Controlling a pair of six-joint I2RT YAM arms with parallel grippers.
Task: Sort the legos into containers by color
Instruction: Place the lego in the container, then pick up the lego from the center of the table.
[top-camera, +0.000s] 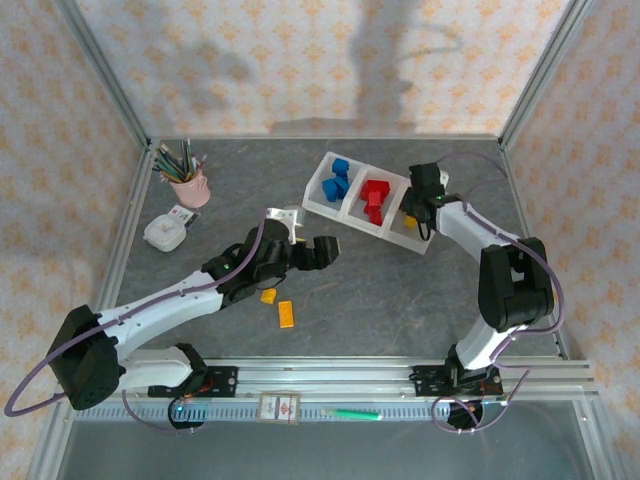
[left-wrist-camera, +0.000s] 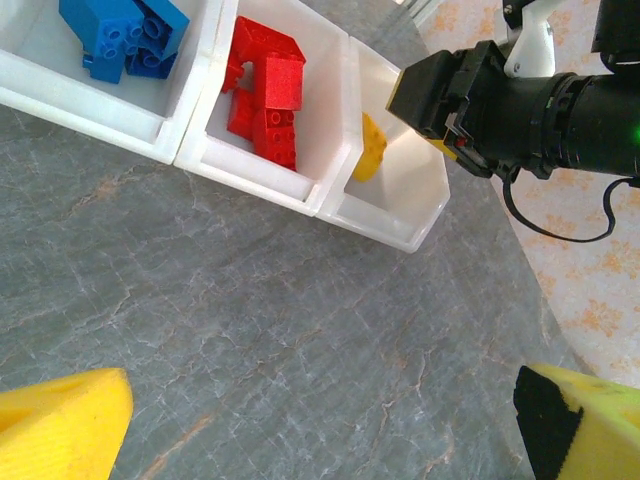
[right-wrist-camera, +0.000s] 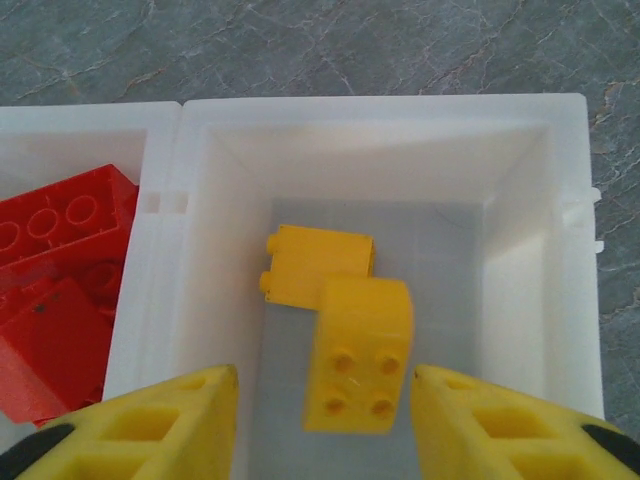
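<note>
Above the tray's (right-wrist-camera: 380, 110) end compartment holding 2 yellow legos (right-wrist-camera: 355, 345), the right gripper (right-wrist-camera: 322, 415) hangs half open and empty; near the tray, the left gripper (left-wrist-camera: 320, 430) gapes wide.

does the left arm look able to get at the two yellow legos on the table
Probably yes: both yellow legos lie uncovered on the table beside the left arm, and its jaws stand open and empty, though it must draw back.
</note>
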